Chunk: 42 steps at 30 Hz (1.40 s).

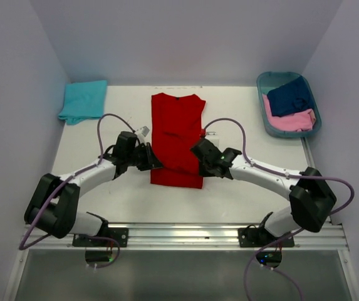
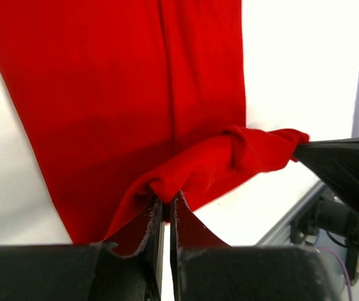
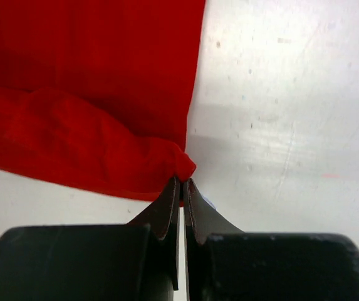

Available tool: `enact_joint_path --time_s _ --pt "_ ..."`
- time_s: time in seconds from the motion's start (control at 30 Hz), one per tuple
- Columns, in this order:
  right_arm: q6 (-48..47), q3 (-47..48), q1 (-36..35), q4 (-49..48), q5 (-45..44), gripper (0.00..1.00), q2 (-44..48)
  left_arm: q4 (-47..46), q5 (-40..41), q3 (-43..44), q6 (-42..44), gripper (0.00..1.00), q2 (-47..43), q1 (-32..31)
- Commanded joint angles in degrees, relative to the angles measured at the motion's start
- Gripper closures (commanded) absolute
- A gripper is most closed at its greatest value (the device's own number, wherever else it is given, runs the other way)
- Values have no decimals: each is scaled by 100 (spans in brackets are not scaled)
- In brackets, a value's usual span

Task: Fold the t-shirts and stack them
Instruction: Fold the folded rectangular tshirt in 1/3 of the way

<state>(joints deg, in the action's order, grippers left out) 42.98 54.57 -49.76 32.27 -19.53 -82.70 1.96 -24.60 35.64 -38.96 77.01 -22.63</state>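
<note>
One turquoise t-shirt (image 1: 83, 100) lies folded at the desk's (image 1: 166, 204) far left. In the middle, the left pincer (image 2: 165, 210) pinches the red t-shirt (image 1: 176, 128) at its left edge, and the right pincer (image 3: 182, 188) pinches the right edge. At far right, a navy t-shirt (image 1: 290, 97) and a pink t-shirt (image 1: 290, 120) lie in the teal basket (image 1: 262, 106).

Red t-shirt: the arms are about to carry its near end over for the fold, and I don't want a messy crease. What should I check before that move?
1. Left gripper shut on the red t-shirt at its left side: ok.
2. Right gripper shut on the shirt's right side: ok.
3. Cloth between the two grips smooth: not ok, it is bunched and rolled.
4. Far part of the shirt flat on the table: ok.
5. Turquoise t-shirt and basket apart from the fold path: ok.
6. Both grips deep enough to hold: cannot tell.
</note>
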Motion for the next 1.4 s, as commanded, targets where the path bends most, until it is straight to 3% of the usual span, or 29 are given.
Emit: enact_joint_path --time_s 0.0,0.27,0.57,0.9,1.2,1.33,1.37 --pt "-632 606 176 -326 -315 100 -438 -591 219 426 301 100 549 13" --pt "-1037 1381 642 -450 -69 100 -1301 -680 298 901 310 100 1140 215" --pt "-1248 1935 854 -388 54 100 -1846 -363 570 936 328 100 912 470" --pt "-1354 2356 1056 -380 116 100 -2163 -810 167 1050 372 100 1482 752" --pt "-1634 3383 1310 -177 142 100 -2804 -995 -133 2174 380 100 2404 839" --pt "-1723 4113 1565 59 73 100 -3287 -855 -203 3235 345 100 2888 936" --pt "-1740 4315 1609 156 -67 93 -3410 -724 -212 3439 371 100 3003 980"
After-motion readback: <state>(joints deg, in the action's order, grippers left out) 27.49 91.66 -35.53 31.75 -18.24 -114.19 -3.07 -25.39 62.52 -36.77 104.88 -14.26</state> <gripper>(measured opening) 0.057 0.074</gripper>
